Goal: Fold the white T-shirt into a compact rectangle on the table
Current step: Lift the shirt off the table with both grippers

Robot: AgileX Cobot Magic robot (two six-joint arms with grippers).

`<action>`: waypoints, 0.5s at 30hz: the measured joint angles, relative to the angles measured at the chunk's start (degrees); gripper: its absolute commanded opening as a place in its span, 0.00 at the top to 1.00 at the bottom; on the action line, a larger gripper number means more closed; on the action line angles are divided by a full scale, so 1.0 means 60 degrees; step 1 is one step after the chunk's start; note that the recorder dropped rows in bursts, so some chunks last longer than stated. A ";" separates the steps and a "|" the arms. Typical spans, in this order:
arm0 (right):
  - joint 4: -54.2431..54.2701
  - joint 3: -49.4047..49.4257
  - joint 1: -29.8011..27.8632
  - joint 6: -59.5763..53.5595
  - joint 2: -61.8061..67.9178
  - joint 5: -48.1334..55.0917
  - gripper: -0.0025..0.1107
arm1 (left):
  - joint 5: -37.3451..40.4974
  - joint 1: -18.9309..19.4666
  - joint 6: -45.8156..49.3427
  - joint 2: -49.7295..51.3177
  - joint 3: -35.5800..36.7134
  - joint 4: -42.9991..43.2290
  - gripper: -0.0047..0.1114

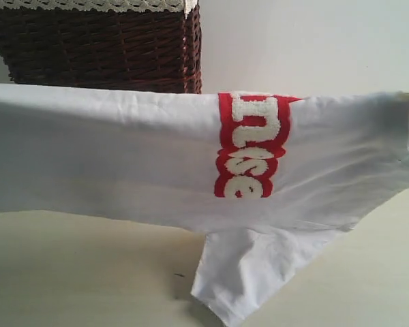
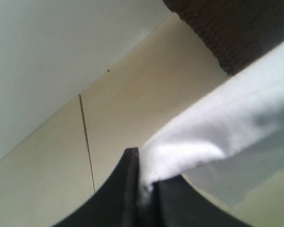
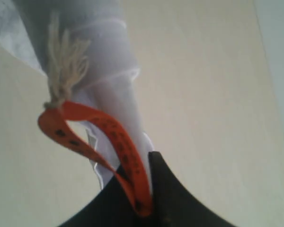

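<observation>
The white T-shirt [image 1: 123,153] hangs stretched across the exterior view above the table [image 1: 68,272], its red-outlined fuzzy lettering [image 1: 249,146] turned sideways and a sleeve [image 1: 242,272] drooping onto the tabletop. Neither gripper shows in that view. In the left wrist view my left gripper [image 2: 146,182] is shut on a bunched edge of the white T-shirt [image 2: 217,127]. In the right wrist view my right gripper [image 3: 144,189] is shut on the white T-shirt [image 3: 109,71] at the neck, with the orange tag [image 3: 111,130] pinched between its black fingers [image 3: 175,198].
A dark wicker basket [image 1: 102,48] with a white lace-trimmed liner [image 1: 88,5] stands at the back left behind the shirt; it also shows as a dark wicker basket [image 2: 232,28] in the left wrist view. A thin dark seam [image 2: 86,142] runs across the tabletop.
</observation>
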 measured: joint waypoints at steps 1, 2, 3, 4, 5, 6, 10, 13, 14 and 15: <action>0.0005 0.0000 0.0000 0.0051 -0.0269 0.0124 0.98 | 0.0075 0.0000 -0.0338 -0.0192 0.0000 0.0000 0.96; 0.0040 0.0000 0.0000 0.0151 -0.0525 0.0257 0.98 | 0.0190 0.0000 -0.0802 -0.0447 0.0000 0.0000 0.96; 0.0110 0.0000 0.0000 0.0231 -0.0772 0.0360 0.98 | 0.0273 0.0000 -0.1053 -0.0594 0.0000 0.0000 0.96; 0.0188 0.0000 0.0000 0.0280 -0.0956 0.0436 0.98 | 0.0361 0.0000 -0.1278 -0.0726 0.0000 0.0019 0.96; 0.0335 0.0000 0.0000 0.0329 -0.1173 0.0482 0.98 | 0.0533 0.0000 -0.1442 -0.0925 0.0000 0.0039 0.96; 0.0516 0.0000 0.0000 0.0350 -0.1373 0.0505 0.98 | 0.0732 0.0000 -0.1505 -0.1055 0.0000 0.0039 0.96; 0.1567 0.0000 0.0000 0.0424 -0.1907 0.0583 0.98 | 0.1269 0.0000 -0.1627 -0.1720 0.0000 -0.0057 0.96; 0.2133 0.0000 0.0000 0.0793 -0.2143 0.0583 0.98 | 0.1360 0.0000 -0.1672 -0.2295 -0.0049 -0.0142 0.96; 0.2201 0.0000 0.0000 0.0941 -0.2182 0.0583 0.98 | 0.1340 0.0000 -0.1672 -0.2532 -0.0120 -0.0142 0.96; 0.2217 0.0000 0.0000 0.1063 -0.2216 0.0606 0.98 | 0.1323 0.0000 -0.1672 -0.2682 -0.0176 -0.0142 0.96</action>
